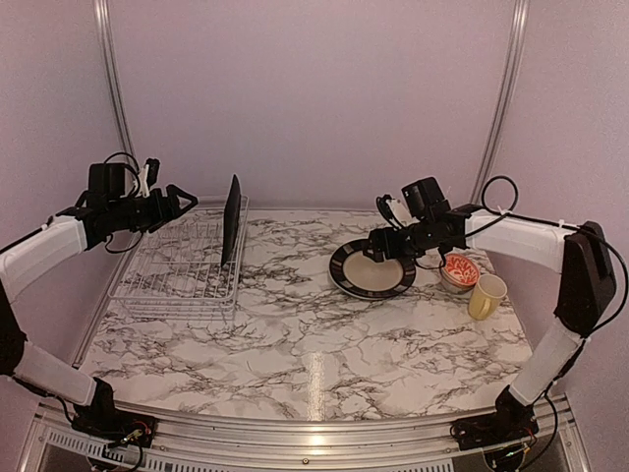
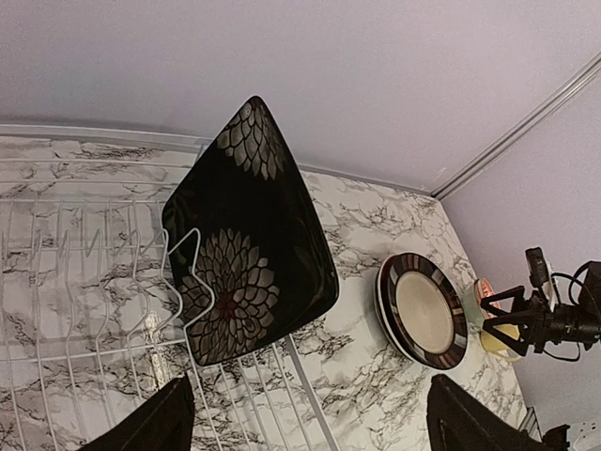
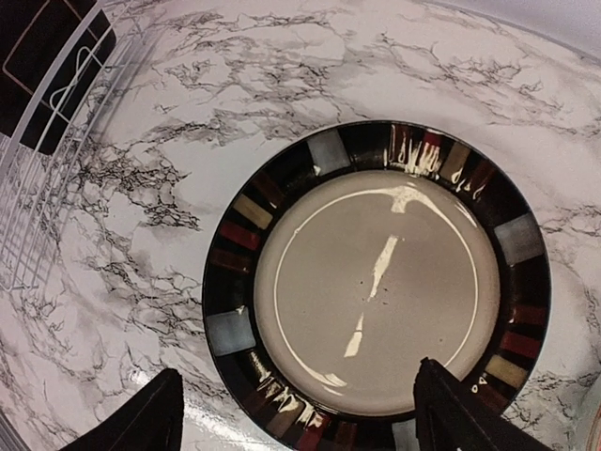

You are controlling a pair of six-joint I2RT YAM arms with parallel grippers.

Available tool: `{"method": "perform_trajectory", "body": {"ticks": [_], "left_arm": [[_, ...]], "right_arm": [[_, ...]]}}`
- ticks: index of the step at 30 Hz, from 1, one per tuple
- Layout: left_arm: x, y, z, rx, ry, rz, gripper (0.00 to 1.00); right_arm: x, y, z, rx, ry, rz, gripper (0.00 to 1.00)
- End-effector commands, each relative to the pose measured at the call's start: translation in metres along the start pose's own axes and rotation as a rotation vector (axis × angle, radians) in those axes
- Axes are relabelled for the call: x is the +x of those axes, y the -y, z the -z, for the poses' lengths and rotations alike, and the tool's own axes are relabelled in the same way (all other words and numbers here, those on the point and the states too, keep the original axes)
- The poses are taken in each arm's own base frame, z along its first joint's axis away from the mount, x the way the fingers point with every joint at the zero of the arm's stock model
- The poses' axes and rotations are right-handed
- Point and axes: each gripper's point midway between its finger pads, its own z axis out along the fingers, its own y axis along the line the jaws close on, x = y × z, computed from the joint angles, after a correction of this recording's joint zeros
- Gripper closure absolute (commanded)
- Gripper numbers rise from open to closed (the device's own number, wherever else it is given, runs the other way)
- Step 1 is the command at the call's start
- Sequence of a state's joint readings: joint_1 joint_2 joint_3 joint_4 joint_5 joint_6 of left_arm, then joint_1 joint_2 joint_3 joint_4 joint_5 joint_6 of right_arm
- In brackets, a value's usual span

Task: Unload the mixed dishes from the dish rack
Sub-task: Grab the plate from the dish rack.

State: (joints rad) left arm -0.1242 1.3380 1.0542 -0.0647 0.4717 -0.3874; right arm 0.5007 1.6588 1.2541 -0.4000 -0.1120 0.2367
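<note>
The dish rack (image 1: pixel 177 280) stands at the left of the table. One black square plate (image 1: pixel 232 218) with a white flower pattern stands upright in its slots. My left gripper (image 1: pixel 189 200) hovers open beside the rack's far left, pointing at that plate (image 2: pixel 249 244); its fingers (image 2: pixel 150 427) hold nothing. A round plate (image 1: pixel 371 268) with a beige centre and dark patterned rim lies flat on the table. My right gripper (image 1: pixel 376 246) is open just above that plate (image 3: pixel 376 282), with nothing between the fingertips (image 3: pixel 455 413).
A red-and-white patterned bowl (image 1: pixel 459 269) sits right of the round plate, and a yellow mug (image 1: pixel 486 296) stands in front of it. The rack's white wires (image 2: pixel 84 282) run under the left gripper (image 2: pixel 305 427). The rack corner (image 3: pixel 47 160) shows in the right wrist view.
</note>
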Motion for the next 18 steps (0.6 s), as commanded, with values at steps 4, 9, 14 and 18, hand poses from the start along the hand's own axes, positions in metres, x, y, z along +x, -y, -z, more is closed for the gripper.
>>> {"method": "perform_trajectory", "body": {"ticks": [4,9,14,18], "left_arm": [[-0.005,0.023,0.001,0.087,0.018,-0.02,0.16],[0.008,0.036,-0.009,0.07,0.019,-0.086,0.15],[0.021,0.049,-0.025,-0.035,-0.005,-0.173,0.13],[0.011,0.05,-0.043,-0.157,-0.019,-0.198,0.13]], "right_arm": [[-0.014,-0.052,0.01,-0.112,0.113,0.012,0.19],[-0.005,-0.078,0.019,-0.202,0.185,0.019,0.15],[0.004,-0.069,0.025,-0.164,0.187,0.04,0.12],[0.008,-0.057,0.035,-0.11,0.209,0.036,0.08]]}}
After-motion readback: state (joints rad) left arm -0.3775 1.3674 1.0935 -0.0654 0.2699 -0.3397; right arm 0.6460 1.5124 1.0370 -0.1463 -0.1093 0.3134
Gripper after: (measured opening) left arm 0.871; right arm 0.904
